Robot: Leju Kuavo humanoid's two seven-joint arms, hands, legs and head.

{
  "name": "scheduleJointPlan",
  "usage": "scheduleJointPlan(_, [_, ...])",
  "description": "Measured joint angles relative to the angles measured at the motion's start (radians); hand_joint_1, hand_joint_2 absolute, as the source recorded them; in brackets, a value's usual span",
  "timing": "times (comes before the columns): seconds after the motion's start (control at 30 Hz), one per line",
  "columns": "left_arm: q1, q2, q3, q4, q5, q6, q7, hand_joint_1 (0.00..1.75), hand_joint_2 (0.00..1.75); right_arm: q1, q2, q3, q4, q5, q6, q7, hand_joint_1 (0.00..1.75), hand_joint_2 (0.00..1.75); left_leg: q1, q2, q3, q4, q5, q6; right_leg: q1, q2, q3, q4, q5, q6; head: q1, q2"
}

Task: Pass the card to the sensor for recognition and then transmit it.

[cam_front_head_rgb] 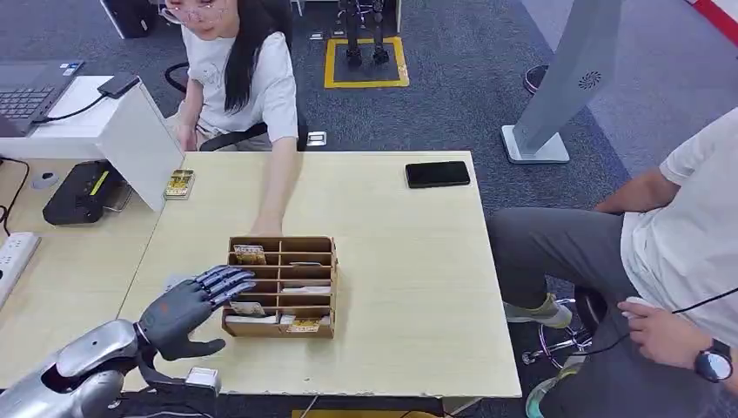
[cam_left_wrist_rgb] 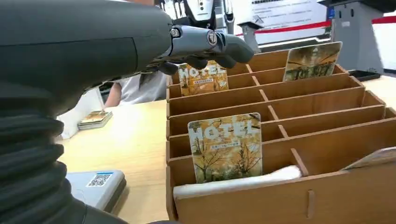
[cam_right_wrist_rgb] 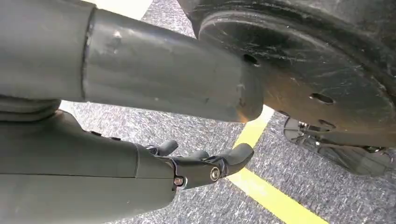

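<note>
- Silver and shiny, the left arm [cam_front_head_rgb: 83, 361] came in low from the left side of the head view and reached over the pale wooden table [cam_front_head_rgb: 418, 287].
- The left hand [cam_front_head_rgb: 193, 306] was at the end of that arm, with its dark fingers [cam_front_head_rgb: 228, 283] spread apart and held out flat. It held nothing.
- Those fingers touched or nearly touched the left edge of the brown card box [cam_front_head_rgb: 281, 286]; I could not tell which.
- In the left wrist view, a small grey sensor [cam_left_wrist_rgb: 95, 185] with a square code sticker lay flat on the table, just beside the box.
- A hotel card [cam_left_wrist_rgb: 226, 147] with yellow trees stood upright in a near slot of the box, and the hand was above it, not touching it.
- More cards [cam_front_head_rgb: 250, 253] stood in the far slots.
- A person's hand [cam_front_head_rgb: 265, 228] reached to the far edge of the box.
- A black phone [cam_front_head_rgb: 437, 174] lay near the far right corner of the table.
- The right hand [cam_right_wrist_rgb: 201, 163] hung down over grey carpet [cam_right_wrist_rgb: 140, 130] with a yellow line [cam_right_wrist_rgb: 275, 198]. Its fingers were loosely bent and held nothing.
</note>
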Motion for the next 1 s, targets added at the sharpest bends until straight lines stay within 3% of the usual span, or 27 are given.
scheduleJointPlan(0.17, [-0.001, -0.013, 0.000, 0.012, -0.025, 0.015, 0.037, 0.00, 1.75, 0.001, 0.000, 0.000, 0.000, 0.000, 0.000, 0.003, 0.00, 0.00, 0.000, 0.000, 0.000, 0.000, 0.000, 0.000, 0.000, 0.000, 0.000, 0.000, 0.000, 0.000, 0.000, 0.000])
scheduleJointPlan(1.0, [-0.008, -0.012, -0.005, 0.040, -0.029, 0.014, 0.050, 0.00, 1.75, 0.001, 0.000, 0.000, 0.000, 0.000, 0.000, 0.003, 0.00, 0.00, 0.000, 0.000, 0.000, 0.000, 0.000, 0.000, 0.000, 0.000, 0.000, 0.000, 0.000, 0.000, 0.000, 0.000])
